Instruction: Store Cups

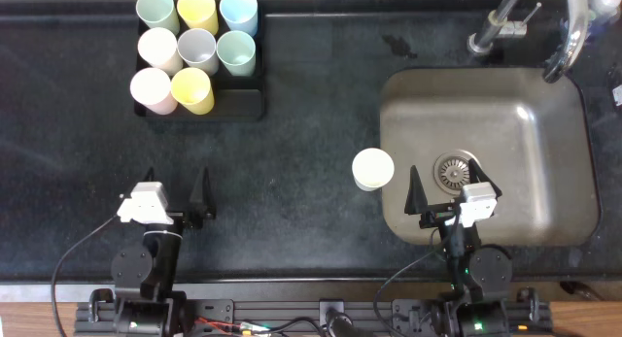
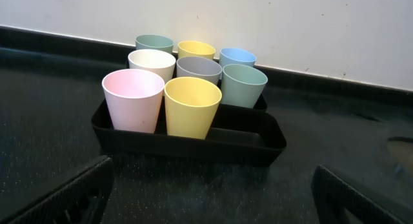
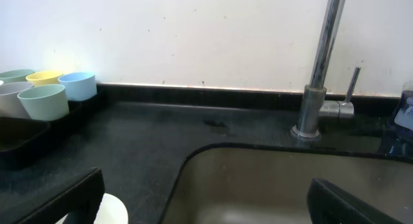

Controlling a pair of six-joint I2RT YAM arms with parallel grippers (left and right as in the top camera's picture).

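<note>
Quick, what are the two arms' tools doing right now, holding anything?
Left tool: open, holding nothing.
Right tool: open, holding nothing; the white round plastic cup stands beside it on the black speckled counter.

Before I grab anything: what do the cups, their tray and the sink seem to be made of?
Cups: probably plastic, matte; opaque pastel walls, thin and even, no glaze shine. Tray: likely black plastic, with a faint sheen along its moulded rim. Sink: brushed stainless steel, judging by its grey metallic look and soft reflections.
</note>
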